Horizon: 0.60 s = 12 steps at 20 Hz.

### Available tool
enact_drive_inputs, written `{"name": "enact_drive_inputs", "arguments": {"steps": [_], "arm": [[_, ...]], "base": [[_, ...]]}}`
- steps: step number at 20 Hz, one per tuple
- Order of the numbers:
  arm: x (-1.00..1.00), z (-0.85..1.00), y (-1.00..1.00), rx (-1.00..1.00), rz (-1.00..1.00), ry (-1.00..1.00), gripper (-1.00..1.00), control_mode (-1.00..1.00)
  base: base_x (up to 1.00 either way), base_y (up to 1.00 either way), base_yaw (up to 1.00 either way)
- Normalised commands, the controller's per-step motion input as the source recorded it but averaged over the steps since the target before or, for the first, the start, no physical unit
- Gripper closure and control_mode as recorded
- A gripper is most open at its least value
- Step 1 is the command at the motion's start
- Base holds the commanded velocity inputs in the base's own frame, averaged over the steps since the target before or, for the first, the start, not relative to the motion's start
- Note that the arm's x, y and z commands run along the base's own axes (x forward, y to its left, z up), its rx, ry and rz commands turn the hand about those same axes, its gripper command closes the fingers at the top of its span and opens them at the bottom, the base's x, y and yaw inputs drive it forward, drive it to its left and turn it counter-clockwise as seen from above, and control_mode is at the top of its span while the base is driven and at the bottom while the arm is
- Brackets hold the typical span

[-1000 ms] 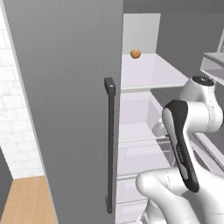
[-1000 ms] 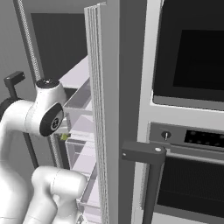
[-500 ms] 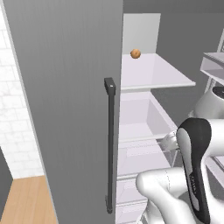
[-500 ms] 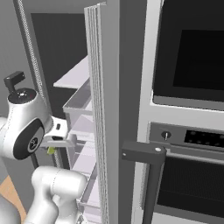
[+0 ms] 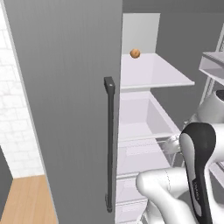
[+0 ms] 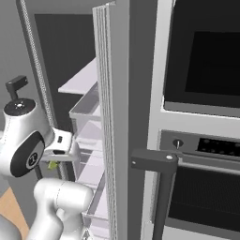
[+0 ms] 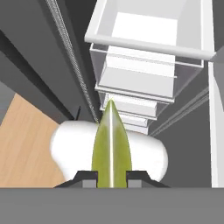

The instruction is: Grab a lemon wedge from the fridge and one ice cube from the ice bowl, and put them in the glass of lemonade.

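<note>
My gripper (image 7: 111,176) is shut on the lemon wedge (image 7: 111,146), a yellow-green sliver that stands up between the two finger tips in the hand view. In the right base view the wedge (image 6: 53,164) is a small green speck under the hand, just outside the open fridge (image 6: 110,98). The hand faces the fridge's clear drawers (image 7: 144,83). In the left base view the grey fridge door (image 5: 65,87) with its dark bar handle (image 5: 109,144) stands shut on the left, and the white shelf (image 5: 153,74) and a clear drawer (image 5: 144,118) show beside it.
A round orange-brown fruit (image 5: 135,53) lies at the back of the upper shelf. To the right of the fridge stands a built-in oven (image 6: 206,93). Wooden floor (image 7: 30,140) lies below and to the left of the hand.
The hand has drawn back from the fridge drawers, moving down and to the left in the right base view, with the wedge still in its grip.
</note>
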Motion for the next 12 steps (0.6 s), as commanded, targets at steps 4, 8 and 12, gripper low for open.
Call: {"name": "enact_drive_inputs", "arguments": {"steps": [4,8,12], "arm": [[0.0,0.0,0.0,0.0,0.0,0.0,1.0,1.0],[0.0,0.0,0.0,0.0,0.0,0.0,1.0,1.0],[0.0,0.0,0.0,0.0,0.0,0.0,1.0,1.0]], "base": [[-1.0,0.12,-0.05],[-1.0,0.13,-0.18],[-1.0,-0.09,-0.48]]}}
